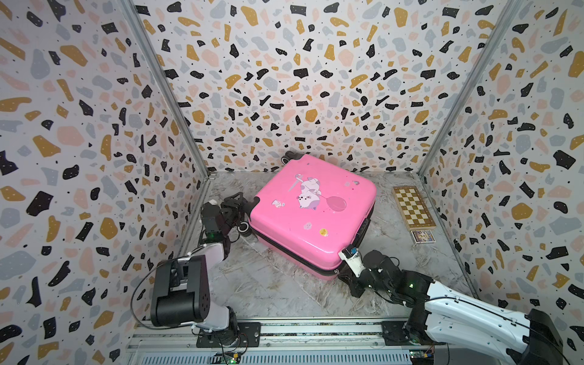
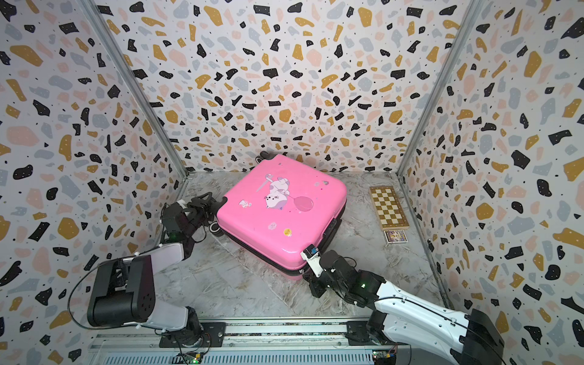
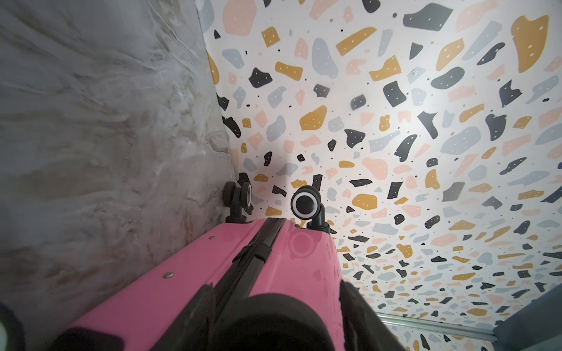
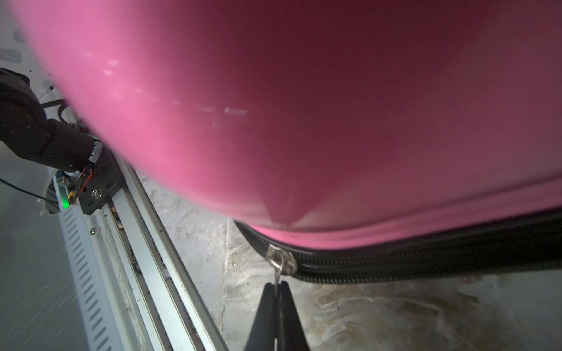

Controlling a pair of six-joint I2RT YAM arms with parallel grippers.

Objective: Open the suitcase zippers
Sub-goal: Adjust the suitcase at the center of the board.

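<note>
On the marble table (image 1: pixel 278 294), near the back wall (image 1: pixel 316 94), the pink suitcase (image 1: pixel 311 215) lies flat with its halves together, so the work looks barely begun: the zipper (image 4: pixel 425 261) appears mostly closed. The right gripper (image 4: pixel 277 287) is clamped on the metal pull (image 4: pixel 277 267) at the near corner. The left gripper (image 3: pixel 275 285) stands half spread around a black wheel (image 3: pixel 267 322); a firm pinch cannot be confirmed.

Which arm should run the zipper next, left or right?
Right. The right gripper is shut on the zipper pull at the near corner of the suitcase. The left gripper straddles the end by the wheels, apparently bracing the case, with no pull between its fingers.
</note>
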